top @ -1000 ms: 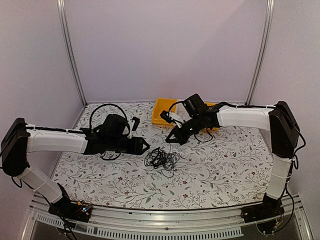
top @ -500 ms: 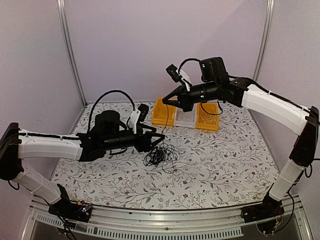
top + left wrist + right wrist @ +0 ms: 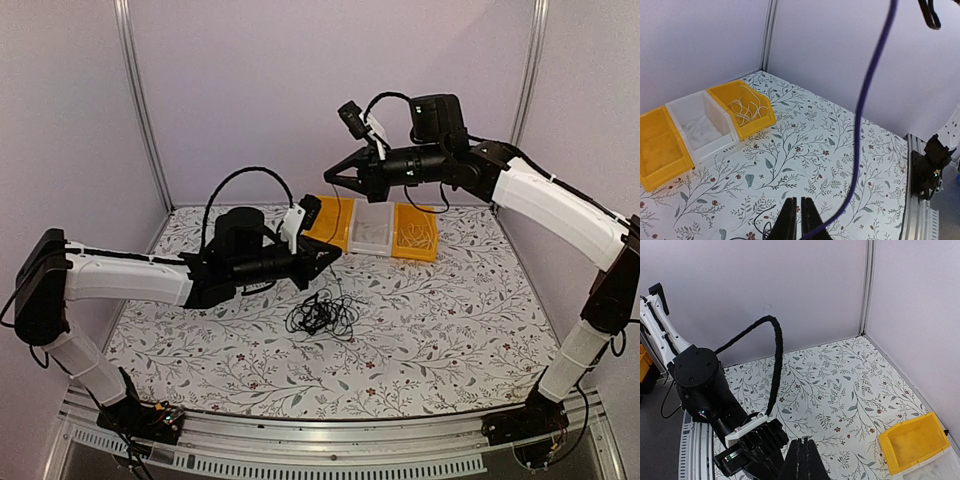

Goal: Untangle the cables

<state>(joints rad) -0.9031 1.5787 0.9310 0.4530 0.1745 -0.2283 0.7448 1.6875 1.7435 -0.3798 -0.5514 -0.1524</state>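
Observation:
The cables lie as a black tangled clump (image 3: 320,315) on the flowered table, and a few wire ends (image 3: 762,225) show beside my left fingers. One thin strand (image 3: 865,100) rises steeply from the left gripper out of the top of that view. My left gripper (image 3: 337,255) (image 3: 796,200) hovers well above the clump. Its jaws are shut to a narrow slit, and the strand enters low between them. My right gripper (image 3: 328,175) (image 3: 806,441) is raised high above the bins, shut, with the strand hanging from it toward the left gripper.
Three bins stand in a row at the back: yellow (image 3: 328,222), white (image 3: 372,228) and yellow (image 3: 415,232), the last holding pale thin pieces (image 3: 747,107). Purple walls and metal posts enclose the table. The left arm's thick looped cable (image 3: 775,355) arches over its wrist.
My right arm has risen from table height to high above the bins, drawing a strand up. My left gripper has moved forward and up from the clump and has shut.

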